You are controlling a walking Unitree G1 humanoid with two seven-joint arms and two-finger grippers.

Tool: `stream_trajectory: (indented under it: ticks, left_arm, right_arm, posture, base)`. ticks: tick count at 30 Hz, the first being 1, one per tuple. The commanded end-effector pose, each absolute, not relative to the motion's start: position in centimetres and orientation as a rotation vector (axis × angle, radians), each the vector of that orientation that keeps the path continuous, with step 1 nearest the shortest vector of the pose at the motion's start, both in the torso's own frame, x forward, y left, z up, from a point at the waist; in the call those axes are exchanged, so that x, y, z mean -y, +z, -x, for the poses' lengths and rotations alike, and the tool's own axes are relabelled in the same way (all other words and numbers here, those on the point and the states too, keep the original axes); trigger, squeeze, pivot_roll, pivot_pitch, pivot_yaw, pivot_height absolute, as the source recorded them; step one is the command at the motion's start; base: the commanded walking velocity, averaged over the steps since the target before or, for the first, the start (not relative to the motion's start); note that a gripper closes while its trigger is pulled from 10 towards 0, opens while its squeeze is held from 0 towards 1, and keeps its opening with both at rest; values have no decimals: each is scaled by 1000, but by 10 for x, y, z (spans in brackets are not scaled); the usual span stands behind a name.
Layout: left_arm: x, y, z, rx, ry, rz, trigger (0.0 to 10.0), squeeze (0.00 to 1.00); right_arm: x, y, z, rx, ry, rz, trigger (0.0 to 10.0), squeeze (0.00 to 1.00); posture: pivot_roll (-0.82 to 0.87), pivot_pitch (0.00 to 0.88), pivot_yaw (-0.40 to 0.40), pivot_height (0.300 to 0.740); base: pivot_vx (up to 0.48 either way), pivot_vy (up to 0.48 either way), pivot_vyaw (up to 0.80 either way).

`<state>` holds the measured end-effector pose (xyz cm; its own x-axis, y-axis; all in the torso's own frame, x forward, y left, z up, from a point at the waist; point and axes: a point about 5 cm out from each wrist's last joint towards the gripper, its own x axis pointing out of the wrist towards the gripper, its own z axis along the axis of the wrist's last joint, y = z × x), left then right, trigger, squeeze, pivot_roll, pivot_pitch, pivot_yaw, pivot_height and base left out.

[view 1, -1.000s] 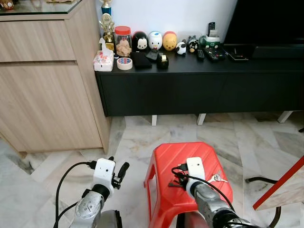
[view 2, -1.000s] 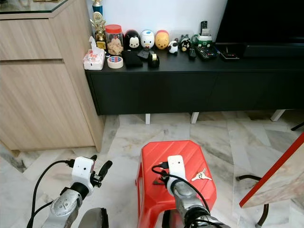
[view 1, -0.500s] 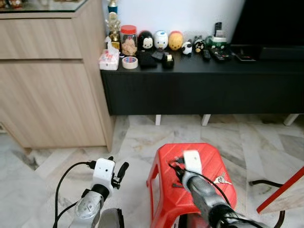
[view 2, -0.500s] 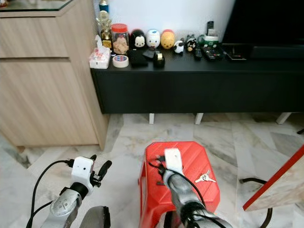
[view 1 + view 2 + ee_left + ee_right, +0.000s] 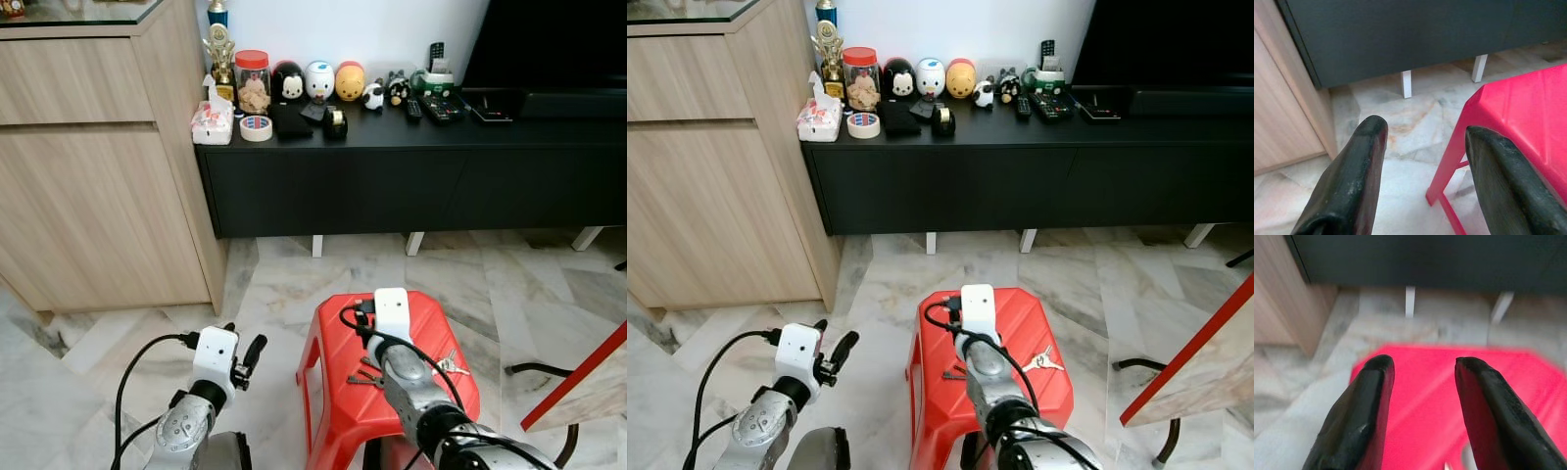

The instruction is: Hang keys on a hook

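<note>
A small bunch of silver keys (image 5: pixel 449 366) lies on the right side of a red plastic stool (image 5: pixel 338 392) directly before me. My right arm reaches over the stool top, its white wrist camera housing (image 5: pixel 392 314) just left of and beyond the keys. In the right wrist view my right gripper (image 5: pixel 1420 364) is open, with only the red stool top under its fingers. My left gripper (image 5: pixel 1422 133) hangs open above the floor to the left of the stool, with nothing in it.
A low black console (image 5: pixel 411 176) against the wall carries figurines, a jar, a tape roll and remotes. A wooden cabinet (image 5: pixel 88 166) stands at the left. A red-edged board (image 5: pixel 578 387) leans at the right. A small dark object (image 5: pixel 366 373) lies on the stool.
My right wrist has moved forward over the stool, farther from me and past the keys. The keys and the left arm have stayed put. The head camera swayed briefly.
</note>
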<state>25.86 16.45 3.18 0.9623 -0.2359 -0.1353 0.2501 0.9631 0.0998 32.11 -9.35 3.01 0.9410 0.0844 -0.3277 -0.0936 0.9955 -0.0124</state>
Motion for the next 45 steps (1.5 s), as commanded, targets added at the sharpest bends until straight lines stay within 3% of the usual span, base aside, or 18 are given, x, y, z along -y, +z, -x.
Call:
stream_trajectory:
  ticks: [1, 4, 11, 16, 22, 29, 45]
  left_arm:
    - [-165, 30, -257, -127, -250, -132, 10000, 0]
    - [-166, 30, -257, -127, -247, -134, 10000, 0]
    - [-170, 30, -256, -125, -237, -139, 10000, 0]
    - [-169, 29, -256, -128, -240, -140, 10000, 0]
    - [-168, 30, -258, -127, -243, -141, 10000, 0]
    - [-170, 32, -261, -121, -241, -151, 10000, 0]
    - [-170, 31, -261, -122, -240, -153, 10000, 0]
  right_arm:
    - [140, 18, -301, -230, 36, 52, 10000, 0]
    - [184, 13, -267, -119, 0, 108, 10000, 0]
    - [196, 27, -253, -26, -34, 169, 10000, 0]
    - [195, 22, -245, -79, -7, 147, 10000, 0]
    - [177, 3, -263, -232, -3, 18, 10000, 0]
    - [160, -3, -276, -336, 60, 9, 10000, 0]
    - [161, -35, -257, -597, 128, 5, 10000, 0]
  posture:
    - [74, 0, -81, 599]
    - [78, 0, -83, 599]
    - [73, 0, -81, 599]
    - [63, 0, -76, 599]
    - [63, 0, -65, 599]
    - [74, 0, -66, 599]
    - [79, 0, -67, 599]
  base:
    - [0, 0, 0]
    - [0, 0, 0]
    - [0, 0, 0]
    - [0, 0, 0]
    - [0, 0, 0]
    - [0, 0, 0]
    - [0, 0, 0]
